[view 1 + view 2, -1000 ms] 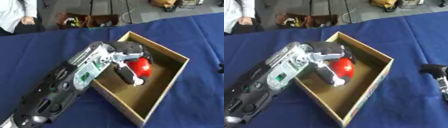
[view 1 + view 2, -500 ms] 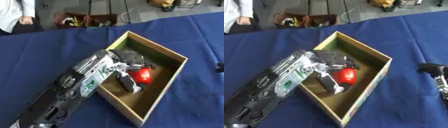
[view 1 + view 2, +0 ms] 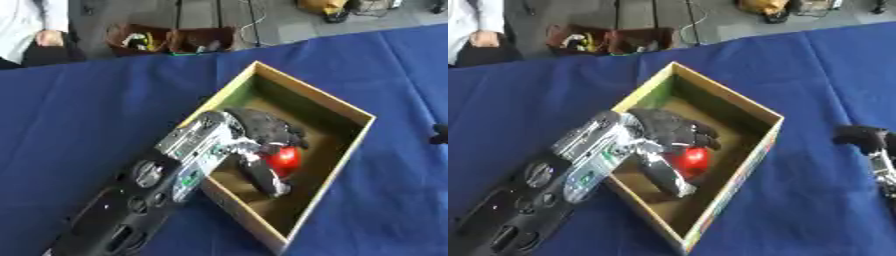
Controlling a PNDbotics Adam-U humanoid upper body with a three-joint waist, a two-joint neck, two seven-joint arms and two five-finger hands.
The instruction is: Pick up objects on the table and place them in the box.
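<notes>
I have the left hand (image 3: pixel 254 137) low inside the box (image 3: pixel 350 112), centre of the frame, with the red object (image 3: pixel 283 160) under its fingers. As I judge it, the step in hand is the release. To do it well I want the red object resting on the box floor before I let go, then I should straighten the fingers fully and lift the hand straight up, clear of the near wall on the left of the box, so nothing gets dragged back out or nudges the box across the blue worktop (image 3: pixel 79 110).

The hand itself: the dark fingers are curled down over the top of the red object and the silver thumb (image 3: pixel 667 175) runs along its lower left side, so I read it as grasping the object, not yet released. I cannot tell whether the object already touches the box floor. It sits near the middle of the box, slightly toward the right wall, and I see nothing else inside.

At the right edge of the right eye view my right hand (image 3: pixel 864 139) shows only partly, idle, well apart from the box. I cannot tell how its fingers stand.
</notes>
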